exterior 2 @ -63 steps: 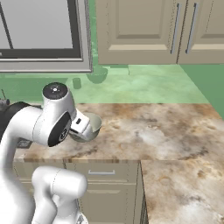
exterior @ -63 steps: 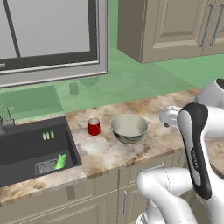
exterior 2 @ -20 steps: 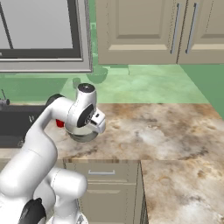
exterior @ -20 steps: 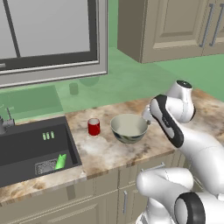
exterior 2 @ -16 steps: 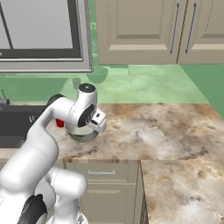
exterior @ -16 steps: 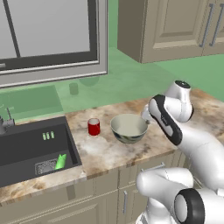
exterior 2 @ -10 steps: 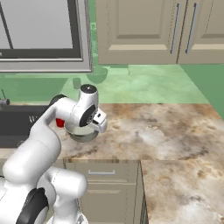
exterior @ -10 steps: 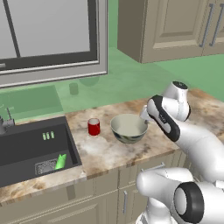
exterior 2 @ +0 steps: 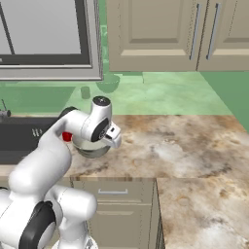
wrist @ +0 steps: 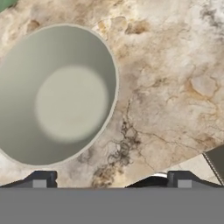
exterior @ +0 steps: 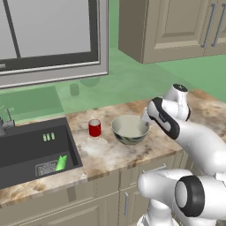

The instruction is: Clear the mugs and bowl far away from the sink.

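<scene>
The pincer (wrist: 111, 179) hangs above the marbled surface (wrist: 166, 96) with its two dark tips wide apart and nothing between them; in the hand view one tip (wrist: 41, 178) sits just below the near rim of the bowl (wrist: 57, 94) and the other over bare stone beside it. In the left base view the pincer (exterior: 145, 117) sits at the right rim of the bowl (exterior: 129, 129), pointing down, carried by the white arm (exterior: 194, 141) that bends in from the lower right. The bowl stands upright on the surface (exterior: 106, 152), cream inside and grey outside, with nothing in it. In the right base view the arm (exterior 2: 58, 146) covers only the back upper part of the bowl (exterior 2: 95, 151), of which much of the inside and the front show under the wrist. Just left of the bowl, near but apart from it, stands the red mug (exterior: 94, 128), upright. Further left, set into the surface, is the dark sink (exterior: 31, 152), with a grey slatted rack (exterior: 46, 167) on its floor and a bright green thing (exterior: 61, 162), probably the green mug, lying tilted on it. The faucet (exterior: 5, 123) shows at the sink's far left edge. Behind all this a green wall (exterior: 132, 84) rises to a window (exterior: 48, 35) and beige cabinets (exterior: 176, 26).
</scene>
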